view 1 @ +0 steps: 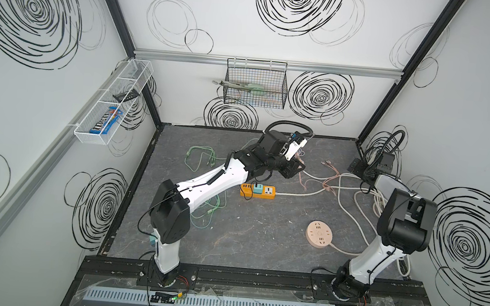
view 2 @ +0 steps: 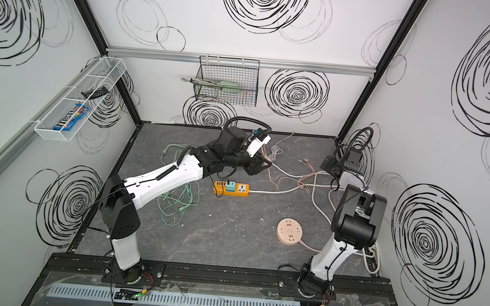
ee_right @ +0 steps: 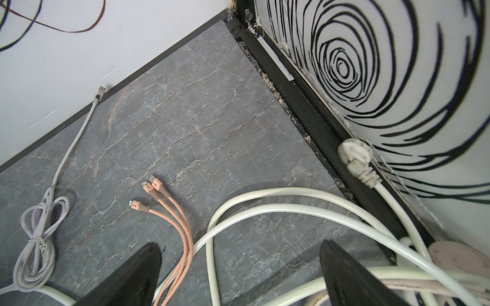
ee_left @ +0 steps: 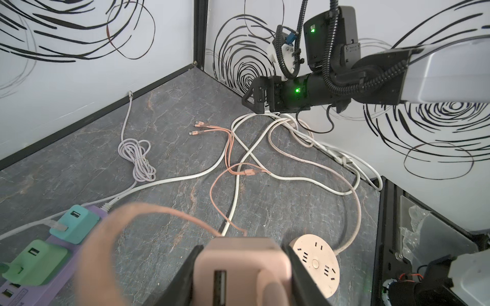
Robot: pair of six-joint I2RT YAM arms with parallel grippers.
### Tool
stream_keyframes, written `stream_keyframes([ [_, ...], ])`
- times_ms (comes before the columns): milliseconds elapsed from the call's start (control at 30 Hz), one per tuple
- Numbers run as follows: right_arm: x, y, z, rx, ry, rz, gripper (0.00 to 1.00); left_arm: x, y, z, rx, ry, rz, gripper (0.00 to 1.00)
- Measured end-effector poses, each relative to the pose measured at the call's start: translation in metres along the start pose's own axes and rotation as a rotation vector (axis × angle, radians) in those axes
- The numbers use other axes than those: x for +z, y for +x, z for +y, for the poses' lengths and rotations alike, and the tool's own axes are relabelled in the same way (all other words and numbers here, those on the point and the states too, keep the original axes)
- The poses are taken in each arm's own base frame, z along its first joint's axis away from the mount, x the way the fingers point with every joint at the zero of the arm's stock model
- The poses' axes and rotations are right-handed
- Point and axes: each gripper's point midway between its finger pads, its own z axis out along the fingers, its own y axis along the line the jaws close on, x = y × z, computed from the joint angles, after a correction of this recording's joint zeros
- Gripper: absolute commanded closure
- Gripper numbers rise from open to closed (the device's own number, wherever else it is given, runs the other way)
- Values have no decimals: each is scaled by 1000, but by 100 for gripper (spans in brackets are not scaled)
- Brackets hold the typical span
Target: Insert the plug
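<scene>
My left gripper (ee_left: 242, 280) is shut on a pink charger plug (ee_left: 238, 259), one black finger on each side, its USB slot facing the camera. A pink cable (ee_left: 106, 233) loops away from it. In both top views this gripper (view 1: 297, 167) (view 2: 262, 164) hovers behind the orange power strip (view 1: 257, 190) (view 2: 231, 188), which carries a teal adapter. A round peach socket (view 1: 319, 233) (ee_left: 315, 265) lies on the floor to the right. My right gripper (ee_right: 241, 278) (view 1: 354, 166) is open near the back right corner, above white cables (ee_right: 265, 209), holding nothing.
Pink three-headed cable ends (ee_right: 151, 190) and a coiled lilac cable (ee_left: 138, 156) lie on the grey floor. Green cables (view 1: 204, 159) sprawl under the left arm. A white wall plug (ee_right: 355, 156) rests by the right wall. Wire baskets (view 1: 256, 83) hang on the walls.
</scene>
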Motion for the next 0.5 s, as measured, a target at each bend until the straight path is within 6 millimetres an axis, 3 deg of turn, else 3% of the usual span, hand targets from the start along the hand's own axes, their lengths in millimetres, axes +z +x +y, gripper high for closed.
stream_keyframes([
  [267, -24, -19, 18, 17, -73, -51, 3, -2, 3, 4, 30, 13, 15, 100],
  [500, -66, -32, 57, 23, -270, -107, 2, -3, 3, -5, 91, 62, 18, 100],
])
